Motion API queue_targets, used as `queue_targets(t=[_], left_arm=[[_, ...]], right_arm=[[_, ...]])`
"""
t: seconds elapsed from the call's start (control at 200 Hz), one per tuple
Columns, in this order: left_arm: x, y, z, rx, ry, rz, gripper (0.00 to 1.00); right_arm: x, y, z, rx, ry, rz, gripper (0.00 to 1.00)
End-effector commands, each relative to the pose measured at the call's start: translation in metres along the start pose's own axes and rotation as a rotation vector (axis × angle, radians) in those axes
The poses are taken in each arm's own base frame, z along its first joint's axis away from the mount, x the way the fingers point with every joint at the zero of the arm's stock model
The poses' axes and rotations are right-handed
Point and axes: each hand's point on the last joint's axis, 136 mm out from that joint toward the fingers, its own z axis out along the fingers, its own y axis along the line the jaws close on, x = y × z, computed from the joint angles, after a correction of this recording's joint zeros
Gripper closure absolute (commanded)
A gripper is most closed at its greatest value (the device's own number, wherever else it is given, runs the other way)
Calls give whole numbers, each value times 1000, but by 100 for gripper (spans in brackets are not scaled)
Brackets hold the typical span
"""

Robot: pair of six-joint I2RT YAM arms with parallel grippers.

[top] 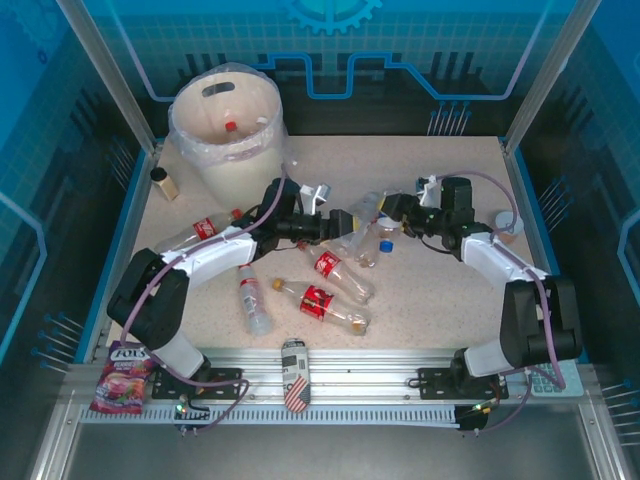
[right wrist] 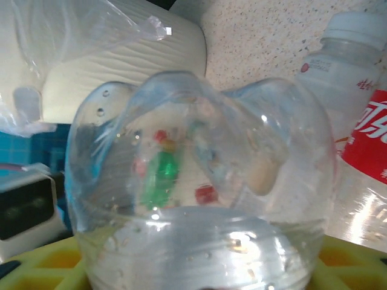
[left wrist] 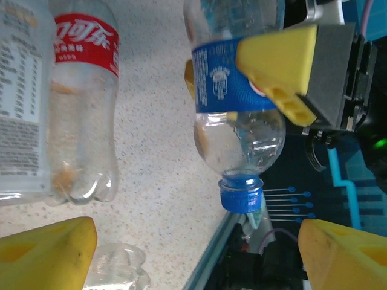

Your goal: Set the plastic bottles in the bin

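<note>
The bag-lined bin (top: 240,175) stands at the far left of the counter (top: 440,300), and one red-capped bottle (top: 230,125) lies inside it. The right gripper (top: 392,212) has its jaws clamped on a blue-labelled bottle (left wrist: 214,78) at mid-counter, well apart from the bin. The left gripper (left wrist: 196,248) faces that bottle with its jaws spread wide and nothing between them. Several red-labelled bottles (top: 322,300) and a white-labelled bottle (top: 252,298) lie loose on the counter near the arms. A jar (top: 163,183) stands beside the bin. A can (top: 293,375) lies at the near edge.
</note>
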Motion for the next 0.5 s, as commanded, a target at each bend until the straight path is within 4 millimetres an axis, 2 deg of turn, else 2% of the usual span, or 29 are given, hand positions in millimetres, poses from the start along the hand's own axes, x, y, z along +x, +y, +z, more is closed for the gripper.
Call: queue_targets(t=[0.0, 0.13, 0.3, 0.495], left_arm=[[1, -26, 11, 104, 23, 41, 8], [1, -25, 24, 109, 37, 43, 5], [-5, -31, 34, 141, 42, 52, 1], [-5, -35, 48, 166, 58, 52, 3]], right_arm=[[-2, 24, 7, -98, 13, 48, 39], [4, 32, 15, -112, 40, 45, 39], [11, 31, 20, -109, 61, 65, 39], [12, 35, 26, -133, 61, 72, 39]])
